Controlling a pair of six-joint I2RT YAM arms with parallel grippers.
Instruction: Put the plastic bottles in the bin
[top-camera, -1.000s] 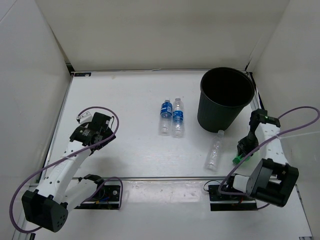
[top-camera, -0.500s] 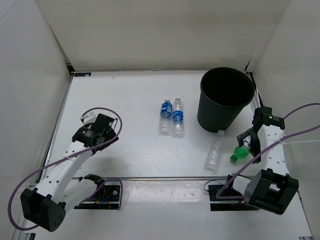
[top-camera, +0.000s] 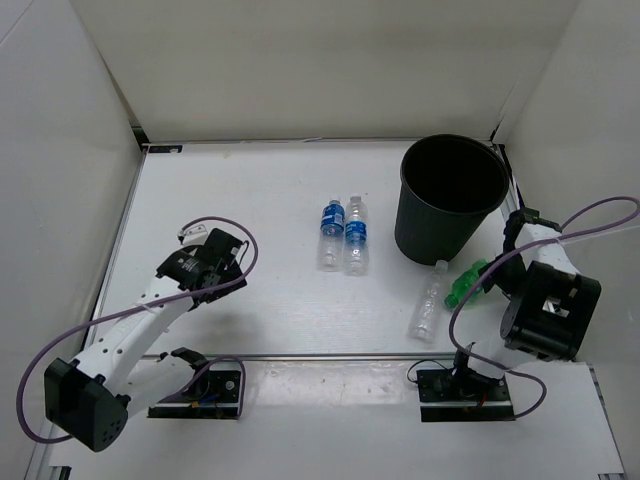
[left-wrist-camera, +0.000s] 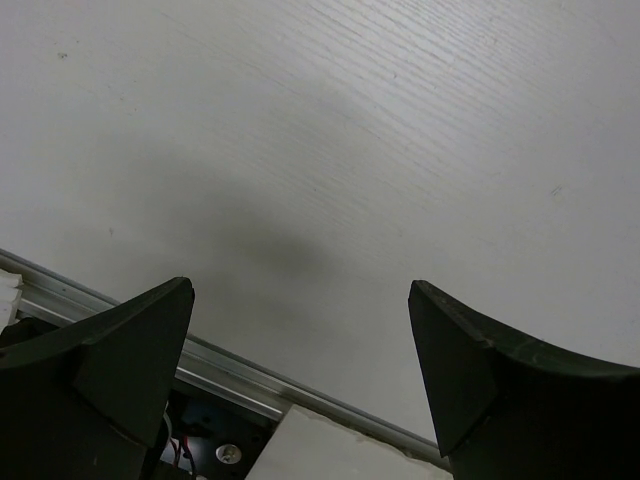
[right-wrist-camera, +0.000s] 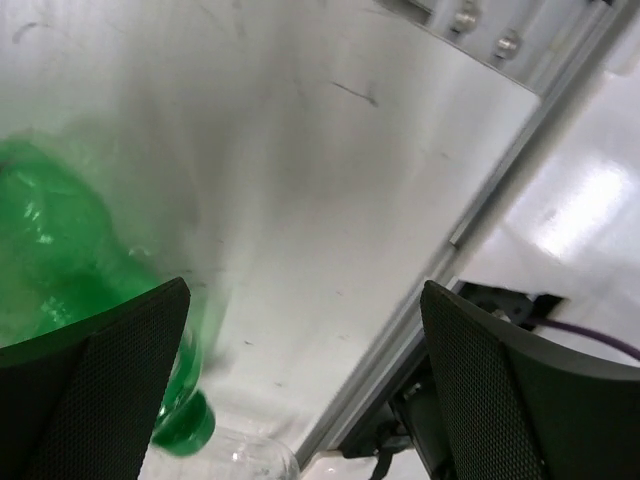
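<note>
Plastic bottles (top-camera: 356, 238), four in all, are lying on the table (top-camera: 250, 200) outside the bin (top-camera: 428, 238), whose dark inside is showing no bottle at all, so by these pictures none of the work is yet counting as done. The blue-labelled pair (top-camera: 332, 232) is lying side by side, touching, well to the left of the bin. The plain clear bottle (top-camera: 428, 300) is lying just off the near side of the bin's base, and the green bottle (top-camera: 463, 285) is showing blurred just beside it, on the bin's near right; whether it is resting flat cannot be told. The right claw (right-wrist-camera: 305, 320) is standing wide open and gripping nothing, with the green bottle sitting at the edge of its view next to one finger, not between the two. The left claw (left-wrist-camera: 300, 330), far to the bin's near left, is likewise gaping over bare table with nothing in it. All four bottles are waiting to be lifted in, the green one looking nearest to hand.
</note>
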